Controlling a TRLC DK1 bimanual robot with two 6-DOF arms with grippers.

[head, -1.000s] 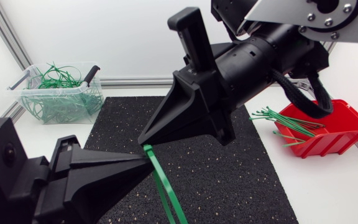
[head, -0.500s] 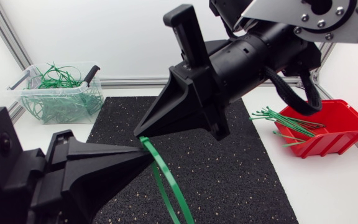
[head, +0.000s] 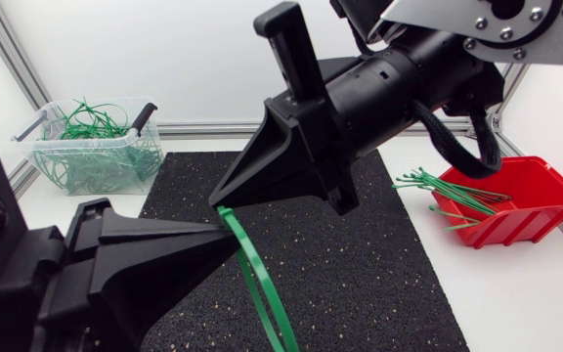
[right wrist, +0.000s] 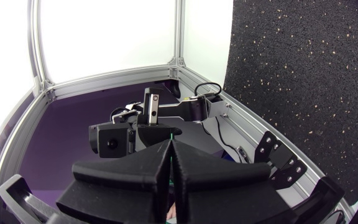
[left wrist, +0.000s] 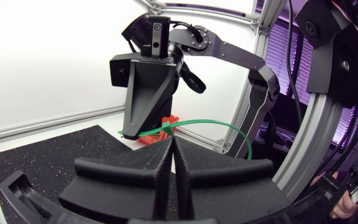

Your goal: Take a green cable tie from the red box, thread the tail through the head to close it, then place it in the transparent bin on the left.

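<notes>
A green cable tie (head: 260, 284) hangs in a loop above the black mat, held at its upper end between both gripper tips. My left gripper (head: 231, 237) comes in low from the left and is shut on the tie. From the upper right, my right gripper (head: 221, 202) meets it tip to tip, also shut on the tie. In the left wrist view the tie (left wrist: 216, 122) arcs off to the right, away from the right gripper (left wrist: 128, 132). A sliver of the tie (right wrist: 171, 134) shows ahead of the right gripper (right wrist: 170, 148). The red box (head: 541, 210) stands at the right, the transparent bin (head: 91, 147) at the back left.
Several loose green ties (head: 448, 191) stick out of the red box over its left rim. The transparent bin holds a tangle of closed green ties. The black speckled mat (head: 379, 274) covers the table's middle under both grippers.
Both grippers have barely moved. The tie's loop has stayed about as wide below them. Both grips have stayed shut.
</notes>
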